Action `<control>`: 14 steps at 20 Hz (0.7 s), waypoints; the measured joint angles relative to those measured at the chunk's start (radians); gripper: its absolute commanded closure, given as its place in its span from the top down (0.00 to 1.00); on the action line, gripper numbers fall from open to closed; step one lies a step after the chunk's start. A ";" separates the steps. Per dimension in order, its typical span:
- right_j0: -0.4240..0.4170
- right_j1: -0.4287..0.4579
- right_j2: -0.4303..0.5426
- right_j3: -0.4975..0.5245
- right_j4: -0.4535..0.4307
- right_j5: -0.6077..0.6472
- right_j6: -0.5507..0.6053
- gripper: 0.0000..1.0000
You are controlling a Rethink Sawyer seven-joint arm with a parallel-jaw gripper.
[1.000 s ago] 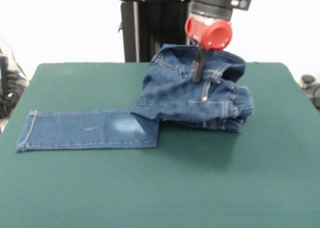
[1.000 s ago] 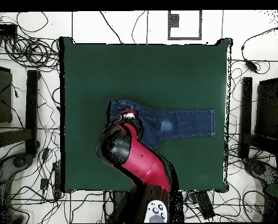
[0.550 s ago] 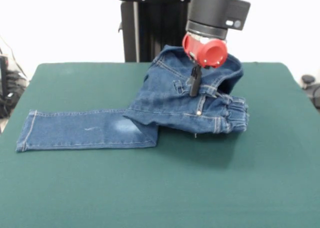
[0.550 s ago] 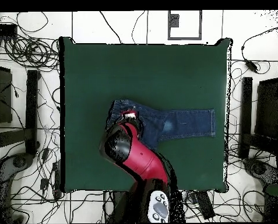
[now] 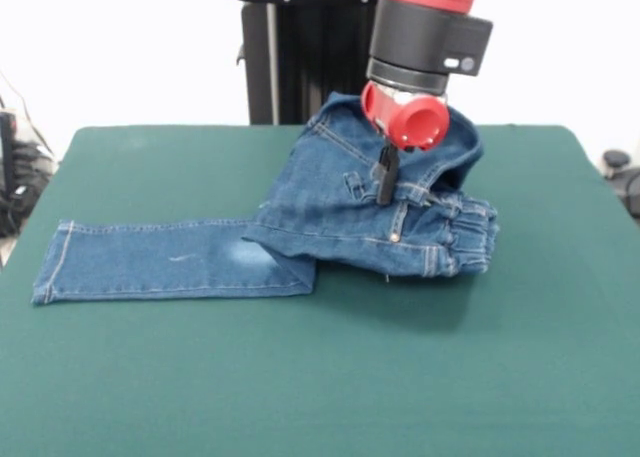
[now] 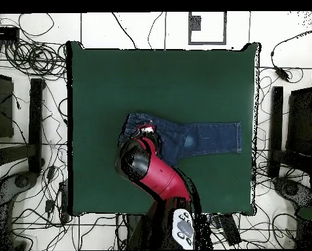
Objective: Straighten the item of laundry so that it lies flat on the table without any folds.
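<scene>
The claw (image 5: pixel 384 175), pinched shut on the jeans (image 5: pixel 300 217), lowers the bunched waist toward the green counter (image 5: pixel 330 377) mid-unfolding, which likely next calls for spreading it flat.

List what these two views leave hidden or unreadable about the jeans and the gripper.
- Second leg of the jeans: front view, buried under the bunched waist; only one leg lies flat.
- Waist end of the jeans: overhead view, partly covered by the arm.
- Gripper: front view, dark tips pressed into denim, grip unreadable; overhead view, hidden beneath the arm.
- Arm's upper part: front view, cut off by the top edge.
</scene>
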 measured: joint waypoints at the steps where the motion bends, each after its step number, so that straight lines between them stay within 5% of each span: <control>1: -0.005 0.000 0.006 0.000 -0.003 -0.002 0.000 0.00; 14: -0.004 0.000 0.010 0.000 -0.031 -0.020 0.000 0.00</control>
